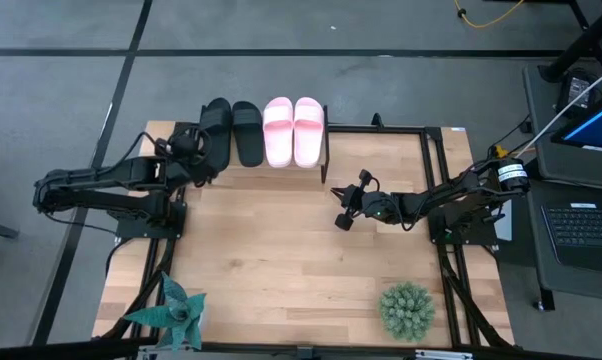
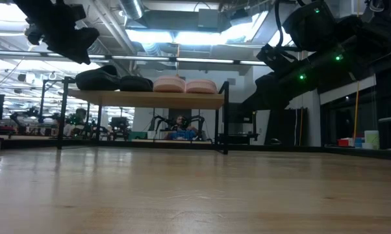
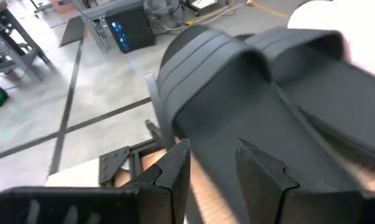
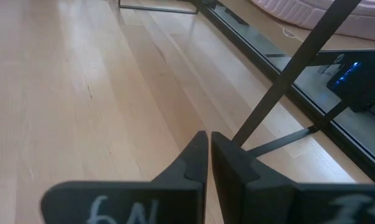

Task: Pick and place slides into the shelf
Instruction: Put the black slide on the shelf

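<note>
All the slides lie side by side, soles down, on the shelf [image 2: 150, 99] at the table's far edge: the black pair [image 1: 231, 132] on the left, the pink pair [image 1: 294, 131] on the right. My left gripper [image 3: 215, 149] is open. It hovers above and just short of the near end of the leftmost black slide [image 3: 237, 93], higher than the shelf top in the low view [image 2: 75, 39]. My right gripper [image 1: 339, 207] is shut and hangs over bare table near the shelf's right leg [image 4: 287, 68].
Two potted plants stand at the table's near edge, a spiky one on the left [image 1: 171, 315] and a round one on the right [image 1: 406, 310]. Black frame rails [image 1: 436, 170] run along the table's sides. A laptop [image 1: 581, 225] sits beyond the right edge.
</note>
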Available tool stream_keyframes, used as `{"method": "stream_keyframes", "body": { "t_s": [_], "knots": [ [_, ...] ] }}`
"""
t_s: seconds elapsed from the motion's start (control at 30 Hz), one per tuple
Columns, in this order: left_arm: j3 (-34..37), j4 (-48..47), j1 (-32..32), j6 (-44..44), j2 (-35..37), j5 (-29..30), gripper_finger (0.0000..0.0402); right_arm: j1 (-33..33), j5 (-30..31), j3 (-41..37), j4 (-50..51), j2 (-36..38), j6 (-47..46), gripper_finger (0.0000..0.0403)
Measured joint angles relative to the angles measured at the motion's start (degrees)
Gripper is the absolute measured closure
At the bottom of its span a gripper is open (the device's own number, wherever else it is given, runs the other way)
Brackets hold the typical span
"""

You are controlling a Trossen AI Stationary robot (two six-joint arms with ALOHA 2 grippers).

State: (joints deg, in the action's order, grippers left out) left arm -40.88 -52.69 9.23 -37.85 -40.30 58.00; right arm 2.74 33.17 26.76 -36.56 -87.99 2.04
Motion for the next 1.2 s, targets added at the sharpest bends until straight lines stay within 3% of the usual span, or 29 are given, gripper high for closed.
{"method": "stream_keyframes", "body": {
  "t_s": [0.57, 0.83, 1.2],
  "knots": [
    [0.0, 6.9, 5.6, 1.0, 0.3, -5.4, 0.0285, 0.0, 0.0, 0.0, -0.1, 0.0, 0.0, 0.0379],
    [0.0, 6.9, 10.9, 0.9, 0.2, -13.6, 0.0285, 0.0, 0.0, 0.0, -1.0, 0.0, 0.2, 0.0379],
    [0.0, 10.6, 15.7, 8.8, 0.1, -14.2, 0.0285, 0.0, 0.0, 0.0, -1.8, 0.0, 1.1, 0.0379]
  ]
}}
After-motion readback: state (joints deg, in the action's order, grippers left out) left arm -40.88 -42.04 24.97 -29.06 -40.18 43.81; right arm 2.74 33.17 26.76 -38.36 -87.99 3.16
